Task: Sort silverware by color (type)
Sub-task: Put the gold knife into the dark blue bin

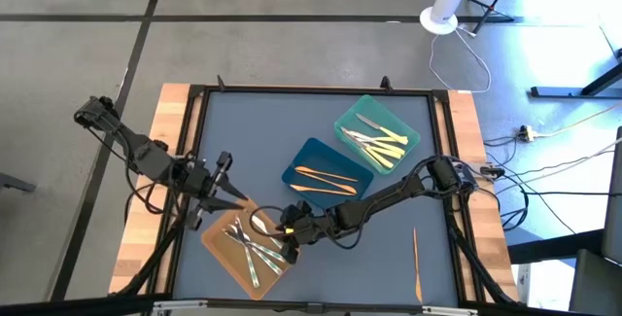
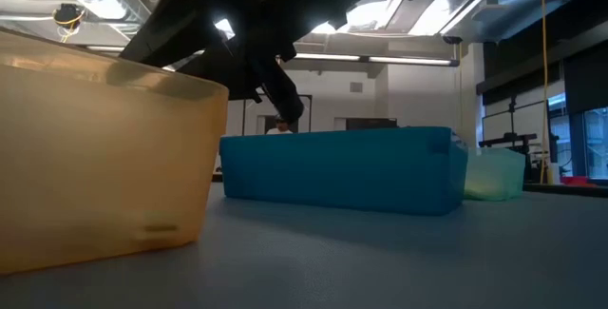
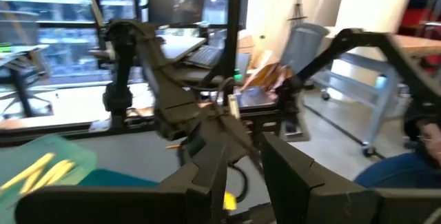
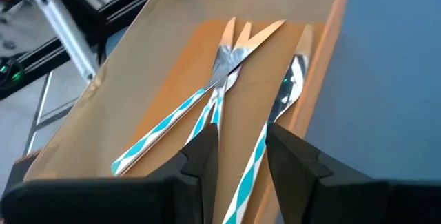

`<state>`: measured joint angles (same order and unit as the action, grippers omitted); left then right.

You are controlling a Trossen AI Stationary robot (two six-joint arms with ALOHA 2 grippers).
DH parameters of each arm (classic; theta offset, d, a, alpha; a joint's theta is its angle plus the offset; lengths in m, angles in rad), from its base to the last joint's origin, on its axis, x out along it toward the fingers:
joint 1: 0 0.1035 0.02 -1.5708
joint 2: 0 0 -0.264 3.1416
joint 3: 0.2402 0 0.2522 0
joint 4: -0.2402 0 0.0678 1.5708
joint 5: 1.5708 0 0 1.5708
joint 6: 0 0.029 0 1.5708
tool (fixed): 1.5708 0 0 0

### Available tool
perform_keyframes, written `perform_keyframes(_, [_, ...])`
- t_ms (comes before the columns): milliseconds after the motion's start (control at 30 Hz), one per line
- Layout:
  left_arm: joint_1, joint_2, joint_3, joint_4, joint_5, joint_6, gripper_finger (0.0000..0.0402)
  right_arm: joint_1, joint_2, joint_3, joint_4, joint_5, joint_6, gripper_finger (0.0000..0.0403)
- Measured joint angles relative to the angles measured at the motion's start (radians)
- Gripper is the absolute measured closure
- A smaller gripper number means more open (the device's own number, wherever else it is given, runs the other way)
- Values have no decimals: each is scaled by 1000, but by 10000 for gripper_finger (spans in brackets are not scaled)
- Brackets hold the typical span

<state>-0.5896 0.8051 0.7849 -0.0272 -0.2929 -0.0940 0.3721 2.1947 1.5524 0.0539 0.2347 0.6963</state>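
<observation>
The silverware is thin metal, so I judge it light, stiff enough to lift by one end, slick, and easy to flick away; the flat handle, pinched across its narrow width, looks the best hold. It lies in four places in the high view: silvery pieces with teal-striped handles (image 1: 255,249) in the orange tray (image 1: 220,239) at lower centre-left, orange pieces (image 1: 326,181) in the blue tray (image 1: 302,161) at centre, yellow-handled pieces (image 1: 387,151) with silvery heads (image 1: 368,122) in the teal tray (image 1: 402,123) to the upper right, and a lone orange knife (image 1: 416,261) on the mat at lower right. The right gripper (image 4: 242,156) hangs over the orange tray with its fingers narrowly parted and nothing between them, right above the striped handles. The left gripper (image 1: 228,196) waits at that tray's upper-left edge, fingers narrowly apart, empty. The crossed, overlapping handles and the tray wall could hinder a clean pinch.
</observation>
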Motion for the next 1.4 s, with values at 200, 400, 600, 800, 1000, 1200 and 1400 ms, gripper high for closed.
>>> perform_keyframes(200, [13,0,0,-51,-38,18,318,1,-44,0,-38,-107,-24,292])
perform_keyframes(400, [37,0,0,-66,-37,26,318,2,-142,0,-211,-114,-23,292])
perform_keyframes(600, [53,15,0,-80,-31,26,318,9,-250,0,-397,-99,-2,292])
perform_keyframes(800, [79,56,0,-90,-34,26,318,51,-368,0,-578,-79,44,292])
perform_keyframes(1000, [122,99,0,-87,-37,26,318,126,-472,0,-705,-9,133,292])
perform_keyframes(1200, [162,143,0,-81,-37,18,318,219,-544,0,-896,43,303,292])
perform_keyframes(1400, [192,195,0,-85,-35,17,318,312,-559,0,-1075,20,540,292])
